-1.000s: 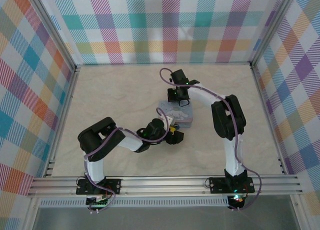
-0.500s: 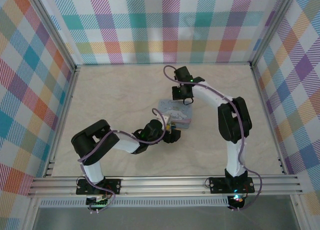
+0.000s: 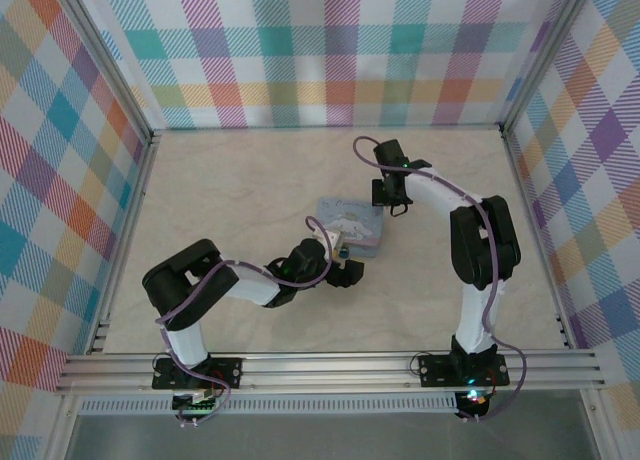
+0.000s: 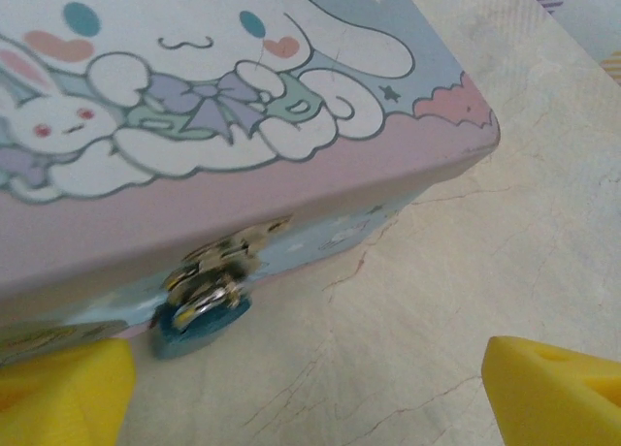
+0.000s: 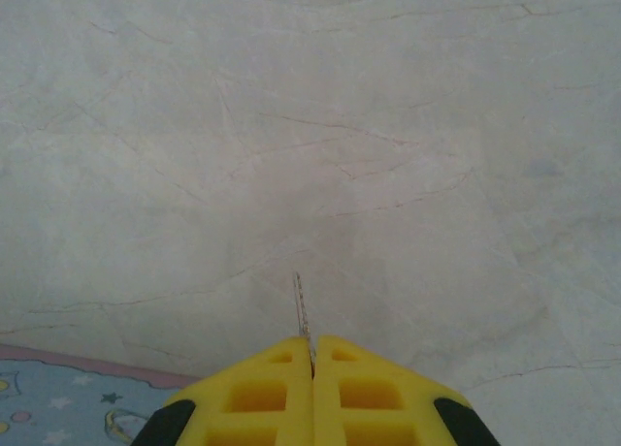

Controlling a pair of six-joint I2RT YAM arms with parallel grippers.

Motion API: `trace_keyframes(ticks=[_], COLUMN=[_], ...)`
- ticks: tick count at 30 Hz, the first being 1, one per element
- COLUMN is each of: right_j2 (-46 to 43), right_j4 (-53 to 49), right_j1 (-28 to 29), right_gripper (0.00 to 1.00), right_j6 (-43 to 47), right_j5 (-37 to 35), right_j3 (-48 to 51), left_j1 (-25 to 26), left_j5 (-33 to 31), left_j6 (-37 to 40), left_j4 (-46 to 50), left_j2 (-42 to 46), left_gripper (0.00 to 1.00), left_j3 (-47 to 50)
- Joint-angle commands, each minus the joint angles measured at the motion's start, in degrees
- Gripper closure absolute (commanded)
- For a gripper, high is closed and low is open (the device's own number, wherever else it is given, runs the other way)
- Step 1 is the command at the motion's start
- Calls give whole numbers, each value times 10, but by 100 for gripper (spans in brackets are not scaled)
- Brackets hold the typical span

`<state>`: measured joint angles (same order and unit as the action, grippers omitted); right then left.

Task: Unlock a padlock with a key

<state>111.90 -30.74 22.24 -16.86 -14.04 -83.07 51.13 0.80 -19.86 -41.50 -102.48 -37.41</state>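
Seen from the top external camera, a pale blue rectangular tin box printed with cartoon figures [image 3: 352, 227] lies near the middle of a beige marble-patterned tabletop [image 3: 220, 200]. The left gripper [image 3: 346, 271] is placed just beside the tin's near edge. The right gripper [image 3: 393, 200] is held just off the tin's far right corner, apart from it. How far either claw is spread cannot be told from this height.

In the left wrist view, the tin's lid is shown closed, and a silvery metal hasp [image 4: 221, 262] is seen on its front wall. A tiny dark blue padlock [image 4: 199, 322] is hung from that hasp. Whether its lower end touches the tabletop cannot be told. The yellow fingertips [image 4: 58, 393] are spread wide with nothing between them, and the padlock is found just beside the one at the picture's left.

In the right wrist view, the yellow fingers [image 5: 262, 388] are pressed together on a thin silvery key [image 5: 301, 308]. Its blade is seen edge-on, projecting forward over bare tabletop. A corner of the tin is caught at the lower left.
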Motion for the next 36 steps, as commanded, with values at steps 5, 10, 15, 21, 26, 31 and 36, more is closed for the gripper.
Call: trace_keyframes(ticks=[5,10,15,21,26,31,36], right_j2=[-9,-12,-9,-8,-5,-4,-3], right_j4=[18,37,50,55,54,54,50], right_j1=[10,24,31,31,31,31,31], right_gripper=[100,100,100,100,100,100,100], right_j6=[-18,-33,-39,-37,-36,-38,-40], right_j5=[54,79,82,80,80,84,90], right_j3=[25,46,58,62,57,53,44], left_j1=[-3,-3,-3,-15,-28,-28,-24], left_j5=[18,38,70,139,203,208,206], left_j6=[0,6,5,4,-5,-4,-12], left_j4=[-7,-5,-10,-36,-48,-42,-44], left_j2=[-36,-50,-50,-44,-42,-52,-74], left_gripper=[7,9,14,26,38,33,29], left_j3=[-31,-47,-51,-38,-37,-46,-60])
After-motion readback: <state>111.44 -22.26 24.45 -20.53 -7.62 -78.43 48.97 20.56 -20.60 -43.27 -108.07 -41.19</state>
